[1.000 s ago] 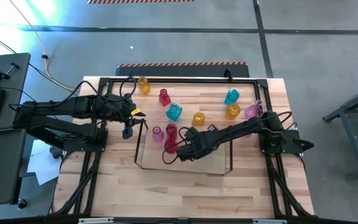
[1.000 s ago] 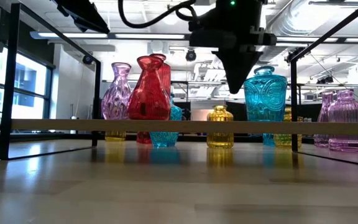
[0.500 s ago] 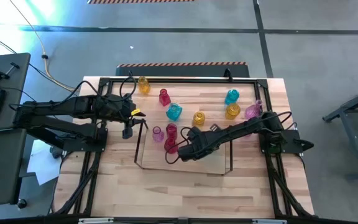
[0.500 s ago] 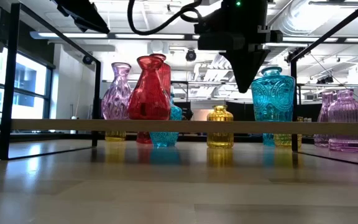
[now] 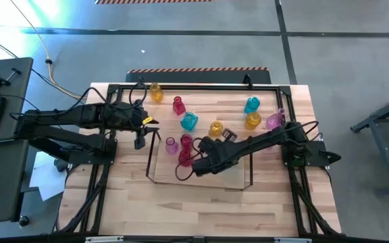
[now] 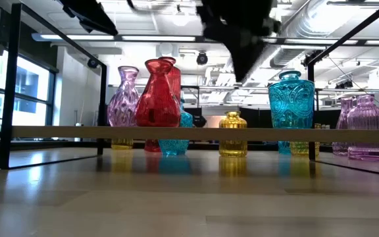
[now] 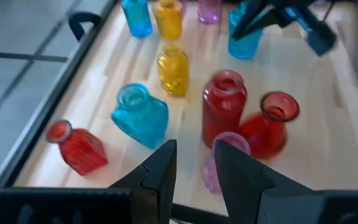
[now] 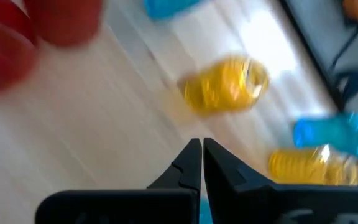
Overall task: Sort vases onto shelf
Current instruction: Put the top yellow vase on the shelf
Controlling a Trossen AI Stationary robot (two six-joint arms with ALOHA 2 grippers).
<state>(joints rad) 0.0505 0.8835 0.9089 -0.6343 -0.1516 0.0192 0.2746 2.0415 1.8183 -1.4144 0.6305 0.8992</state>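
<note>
Wooden desk [image 5: 201, 202] bearing the shelf [image 5: 198, 177], a raised wooden board with dark end frames. Purple and red vases [image 5: 185, 143] stand at its left rear corner, a blue one toward its right; the rest, including a yellow vase [image 5: 215, 127], stand behind it on the desk. Right claw [image 5: 204, 160] hangs over the shelf, fingers closed and empty; to fetch the yellow vase it should rise clear of the red vases, then open. Left claw [image 5: 138, 140], slightly open, waits beside the shelf's left frame.
</note>
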